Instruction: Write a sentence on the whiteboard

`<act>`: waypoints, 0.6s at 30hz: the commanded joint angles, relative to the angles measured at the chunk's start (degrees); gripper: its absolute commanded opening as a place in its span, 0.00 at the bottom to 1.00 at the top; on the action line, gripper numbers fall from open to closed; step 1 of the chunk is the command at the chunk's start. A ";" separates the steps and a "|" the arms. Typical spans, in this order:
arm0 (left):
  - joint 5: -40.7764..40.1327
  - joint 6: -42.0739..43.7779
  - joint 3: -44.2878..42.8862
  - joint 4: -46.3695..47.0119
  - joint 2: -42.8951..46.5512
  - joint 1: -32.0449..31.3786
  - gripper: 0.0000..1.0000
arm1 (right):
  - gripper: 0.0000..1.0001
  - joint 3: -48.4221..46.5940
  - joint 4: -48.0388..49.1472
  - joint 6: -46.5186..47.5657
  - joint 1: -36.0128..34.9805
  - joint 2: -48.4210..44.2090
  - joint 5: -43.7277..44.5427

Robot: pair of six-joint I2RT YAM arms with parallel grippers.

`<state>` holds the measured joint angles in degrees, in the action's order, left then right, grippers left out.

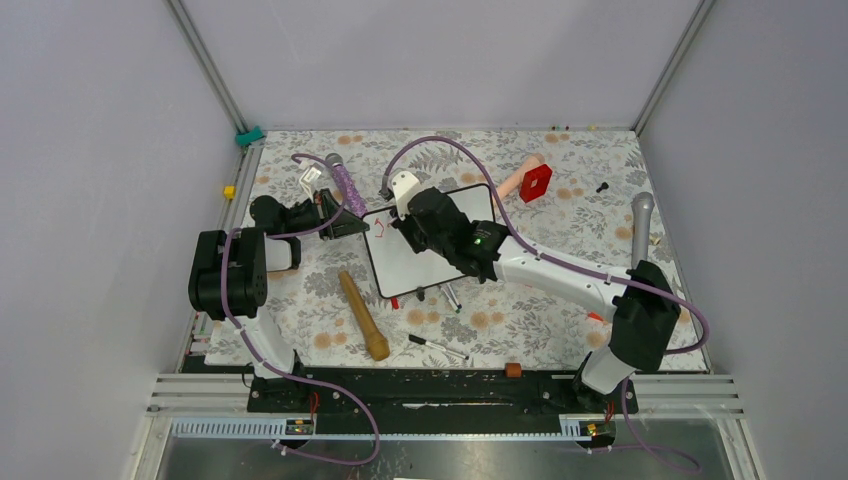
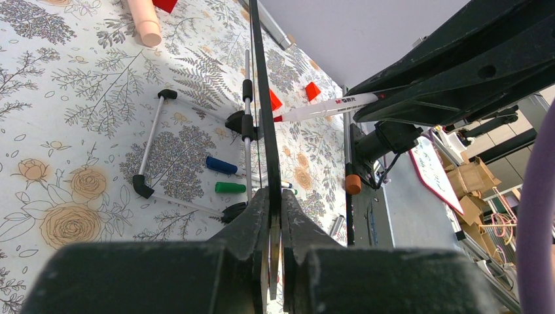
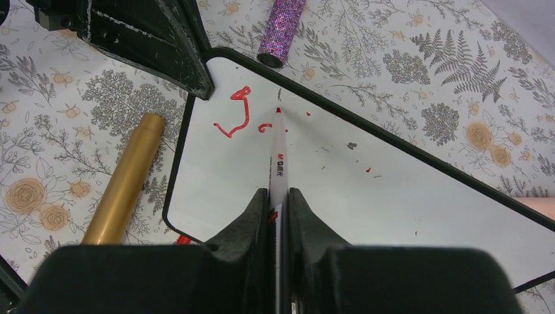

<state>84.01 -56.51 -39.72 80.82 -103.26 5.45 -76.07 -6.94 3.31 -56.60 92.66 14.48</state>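
Observation:
The whiteboard lies tilted at the middle of the table, white with a thin black frame. My left gripper is shut on its left edge; in the left wrist view the whiteboard runs edge-on out of that gripper. My right gripper is shut on a white marker, whose red tip rests on the whiteboard. The sentence shows as one red "s"-like letter, with a small red stroke just left of the tip. In the top view the right gripper hangs over the board's upper left.
A gold cylinder lies left of the board. A purple glitter cylinder sits at its far corner. A red block and a peach cylinder lie far right. A black pen lies near. Blue and green markers lie under the board.

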 commanded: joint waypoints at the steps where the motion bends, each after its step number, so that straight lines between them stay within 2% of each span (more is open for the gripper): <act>1: 2.45 0.26 -0.13 3.63 2.19 -0.62 0.00 | 0.00 -2.50 1.76 0.69 0.34 0.60 1.68; 18: 2.45 0.32 -0.05 3.65 2.29 -0.62 0.00 | 0.00 -0.10 0.65 1.04 0.32 -0.25 0.17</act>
<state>84.01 -56.51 -39.72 80.90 -103.26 5.45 -76.07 -7.01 3.81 -56.60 93.08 14.39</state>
